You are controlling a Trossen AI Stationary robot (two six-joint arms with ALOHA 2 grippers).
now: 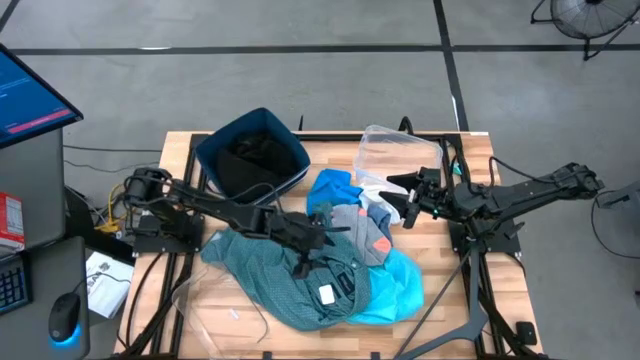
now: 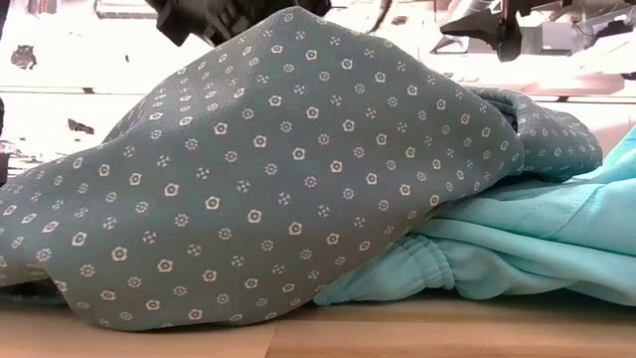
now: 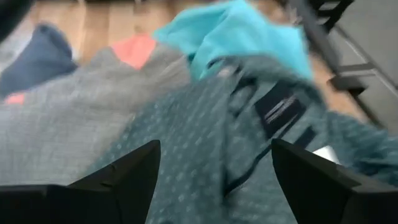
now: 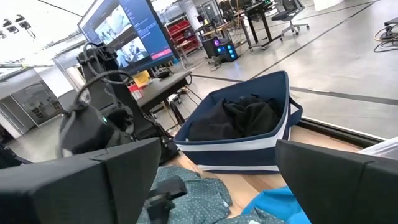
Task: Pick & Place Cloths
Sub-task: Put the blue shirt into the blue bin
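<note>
While the left pincer (image 1: pixel 305 237) hovers spread over the teal shirt (image 1: pixel 285 280) at centre frame, the pick step looks in hand; next it likely must drop and pinch a fold. Right pincer (image 1: pixel 412 200) waits spread at centre right. Counted on the desk (image 1: pixel 180 150): one teal shirt, one turquoise top (image 1: pixel 400 285), one blue top (image 1: pixel 333 188), one grey-and-coral piece (image 1: pixel 365 235); one black garment (image 1: pixel 250 155) lies in the bin (image 1: pixel 210 152).

No text, label or number is legible on anything here.
</note>
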